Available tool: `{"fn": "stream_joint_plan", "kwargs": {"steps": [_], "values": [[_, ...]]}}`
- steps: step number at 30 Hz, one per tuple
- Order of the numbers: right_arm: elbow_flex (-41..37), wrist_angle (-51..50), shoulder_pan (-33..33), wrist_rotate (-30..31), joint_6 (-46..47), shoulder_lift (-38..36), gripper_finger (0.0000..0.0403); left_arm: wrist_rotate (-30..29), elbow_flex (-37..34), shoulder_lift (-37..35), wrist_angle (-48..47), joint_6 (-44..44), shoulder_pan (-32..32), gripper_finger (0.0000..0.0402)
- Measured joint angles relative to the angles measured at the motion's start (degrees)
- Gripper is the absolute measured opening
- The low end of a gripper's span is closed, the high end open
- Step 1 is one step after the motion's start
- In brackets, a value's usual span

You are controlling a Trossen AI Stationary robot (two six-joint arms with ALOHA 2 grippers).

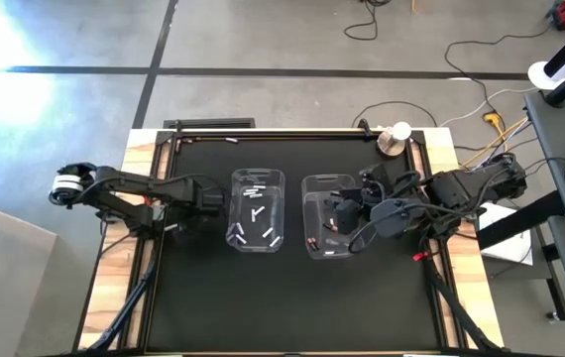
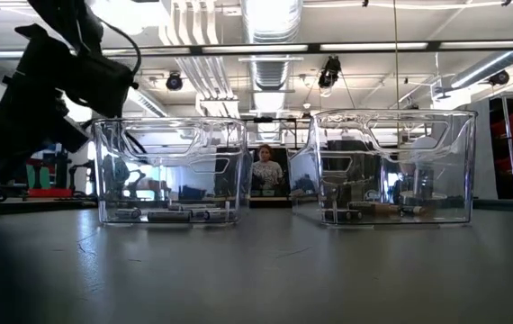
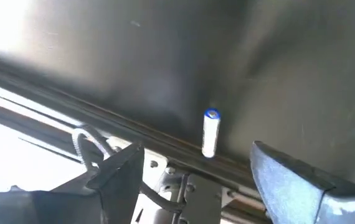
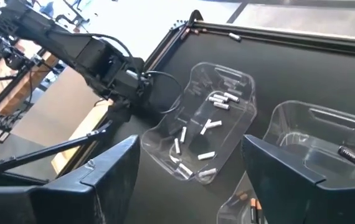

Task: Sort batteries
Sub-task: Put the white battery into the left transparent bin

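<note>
— Where are the batteries?

— White ones lie in the left bin (image 1: 257, 209). Dark ones lie in the right bin (image 1: 329, 214). One white battery (image 3: 210, 132) lies alone on the counter (image 1: 292, 297), by its far edge behind the left bin.

— What are we doing?

— Our left gripper (image 3: 196, 180) is spread wide, just short of it. We think we reach next, then pinch. Our right gripper (image 4: 187, 168), spread too, hangs above the right bin.

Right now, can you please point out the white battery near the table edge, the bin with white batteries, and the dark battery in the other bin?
white battery (image 3: 210, 132), left wrist view, middle of its body.
bin with white batteries (image 4: 245, 79), right wrist view, its far rim.
dark battery (image 4: 354, 156), right wrist view, middle of its body.
</note>
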Motion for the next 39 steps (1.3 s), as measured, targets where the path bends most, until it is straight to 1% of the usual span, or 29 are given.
{"fn": "stream_joint_plan", "kwargs": {"steps": [4, 8, 12, 18, 22, 26, 30, 39], "values": [[0.0, 0.0, 0.0, -0.1, 0.1, 0.3, 0.0260, 2.5, 0.6, 3.2, 0.7, 3.0, 1.0, 0.0250], [0.0, 0.0, 0.0, -0.1, 0.2, 0.3, 0.0251, 9.8, 1.1, 7.3, 3.9, 4.2, 1.7, 0.0231], [0.0, 0.1, 0.5, -0.5, 0.2, 0.3, 0.0243, 8.4, -0.9, 10.6, 5.7, 4.0, 1.8, 0.0214], [0.0, 0.1, 1.3, -1.6, 0.1, 0.7, 0.0233, 9.3, -1.6, 13.4, 5.9, 3.1, 2.3, 0.0202], [0.0, 0.0, 1.6, -1.7, 0.0, 1.2, 0.0228, 12.3, -2.7, 16.0, 7.5, 3.0, 3.3, 0.0201], [0.0, 0.0, 2.2, -4.0, -0.1, 1.6, 0.0230, 14.1, -2.9, 18.7, 8.0, 3.1, 3.3, 0.0190], [0.0, 0.0, 3.6, -4.3, 0.9, 2.1, 0.0232, 14.3, -2.3, 20.2, 8.5, 3.3, 3.3, 0.0153], [0.0, -0.1, 6.0, -4.4, 1.5, 2.3, 0.0220, 15.0, -3.2, 20.6, 9.5, 0.2, 3.3, 0.0024]]}}
